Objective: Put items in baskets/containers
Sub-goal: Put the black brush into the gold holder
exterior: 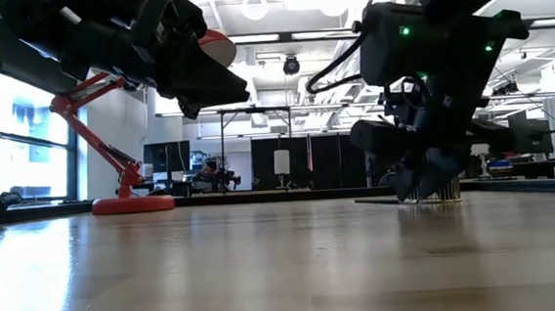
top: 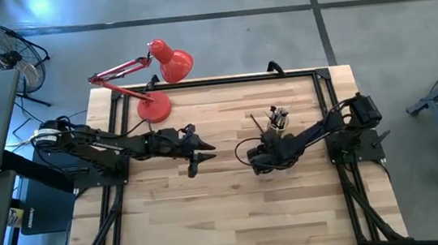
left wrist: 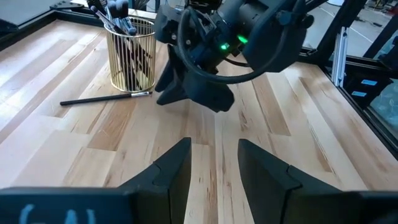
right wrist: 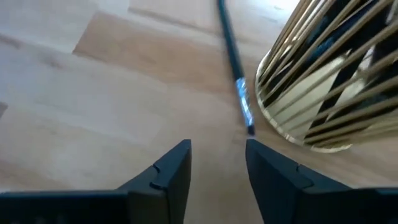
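Two black jointed arms (top: 115,145), looped cables, green indicator lights

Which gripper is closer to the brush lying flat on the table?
Right. The right gripper is low over the table, its open fingers just short of the loose brush beside the gold wire cup. The left gripper hovers across the table, well away.

light: bright, even | ceiling lamps glare | close-ups blurred
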Controlling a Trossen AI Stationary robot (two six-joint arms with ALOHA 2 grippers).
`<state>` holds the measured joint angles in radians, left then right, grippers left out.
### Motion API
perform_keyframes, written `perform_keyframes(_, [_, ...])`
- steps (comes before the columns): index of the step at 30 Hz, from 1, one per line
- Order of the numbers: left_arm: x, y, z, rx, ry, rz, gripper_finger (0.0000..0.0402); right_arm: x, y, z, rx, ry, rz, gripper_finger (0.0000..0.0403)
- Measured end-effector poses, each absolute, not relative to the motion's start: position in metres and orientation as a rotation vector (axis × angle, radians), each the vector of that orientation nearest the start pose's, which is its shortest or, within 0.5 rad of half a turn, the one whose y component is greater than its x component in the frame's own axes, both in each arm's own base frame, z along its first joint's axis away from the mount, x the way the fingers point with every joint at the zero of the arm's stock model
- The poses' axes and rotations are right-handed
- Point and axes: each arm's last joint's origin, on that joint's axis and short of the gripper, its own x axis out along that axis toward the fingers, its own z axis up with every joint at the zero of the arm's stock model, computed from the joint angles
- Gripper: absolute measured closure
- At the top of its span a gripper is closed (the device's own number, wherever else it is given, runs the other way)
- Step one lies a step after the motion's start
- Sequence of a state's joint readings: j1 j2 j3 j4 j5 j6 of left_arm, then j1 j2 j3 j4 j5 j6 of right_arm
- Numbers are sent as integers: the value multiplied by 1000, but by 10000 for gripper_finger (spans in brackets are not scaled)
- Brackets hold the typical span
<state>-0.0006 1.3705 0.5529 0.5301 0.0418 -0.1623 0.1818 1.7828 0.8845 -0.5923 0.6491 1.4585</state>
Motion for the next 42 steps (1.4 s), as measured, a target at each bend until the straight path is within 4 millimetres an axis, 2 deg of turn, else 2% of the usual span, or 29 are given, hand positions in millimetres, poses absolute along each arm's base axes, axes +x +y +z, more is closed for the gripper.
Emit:
perform_keyframes(15, [272,-1,197,-167,290,-19,271,281,10,116,598,796,-1265,253])
perform_keyframes(26, [272,-1,197,-168,290,-18,271,280,6,115,634,852,-1257,256])
perform_keyframes(31, [272,-1,197,-168,290,-18,271,283,7,115,633,880,-1215,290])
perform_keyframes(38, [272,-2,197,-173,290,-26,271,286,7,115,645,888,-1165,390])
perform_keyframes(42, [272,-2,197,-172,290,-27,271,287,8,115,645,910,-1140,387])
